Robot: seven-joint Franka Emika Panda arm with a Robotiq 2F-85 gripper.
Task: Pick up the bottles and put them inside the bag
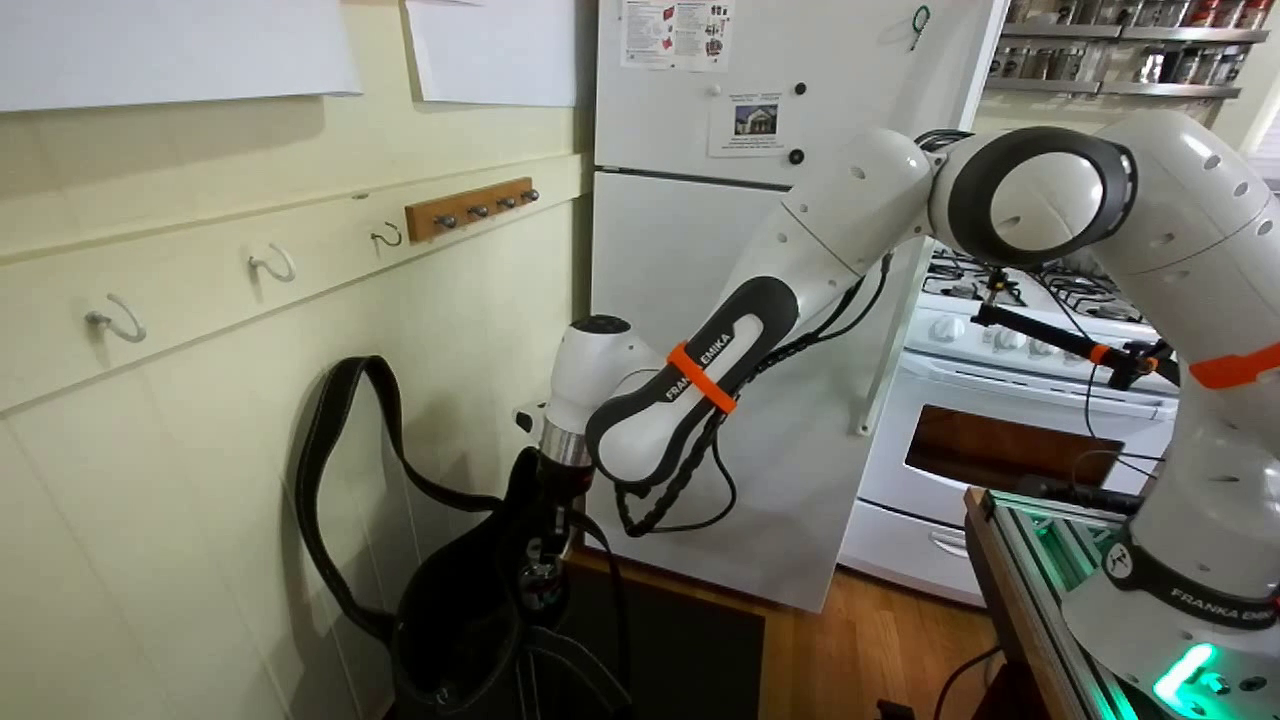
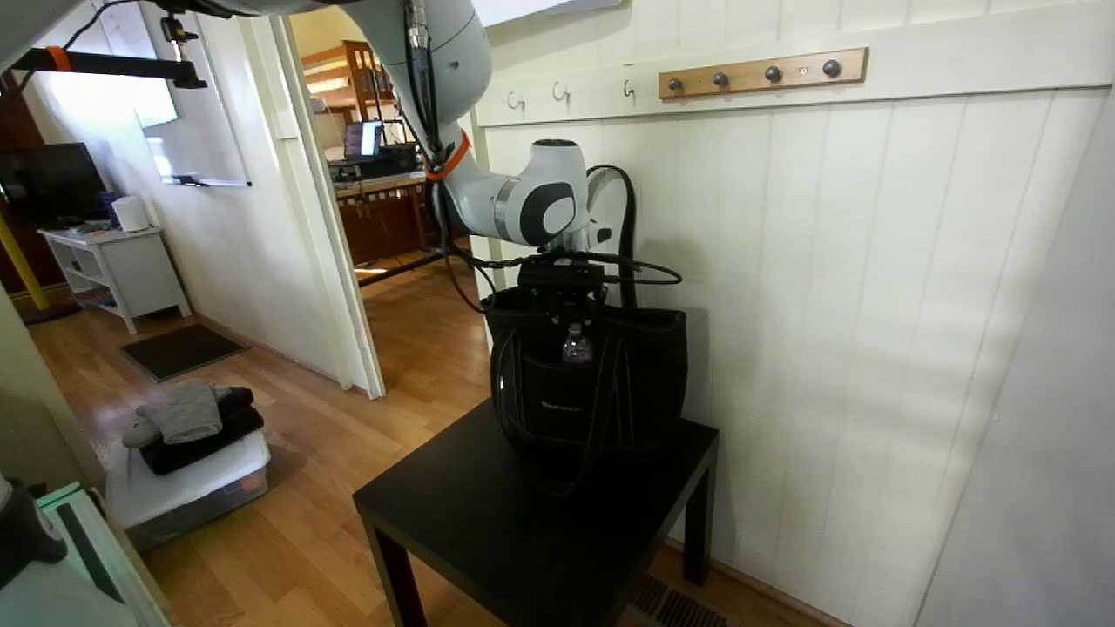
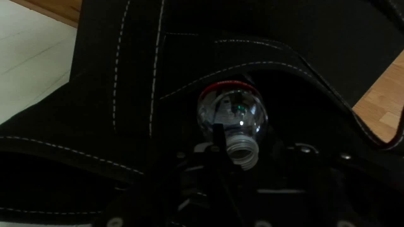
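Note:
The black bag stands upright on a small black table; it also shows in an exterior view and the wrist view. A clear, capless plastic bottle with a red band sits in its front pocket, tilted a little; it also shows in the wrist view and an exterior view. My gripper points down over the bottle top. In the wrist view the dark fingers seem open either side of the neck, one close to it; contact cannot be told. The green bottle is out of view.
The black table carries the bag beside the white panelled wall. The bag's strap loops high beside the arm. A white refrigerator stands behind the arm. Hooks line the wall above.

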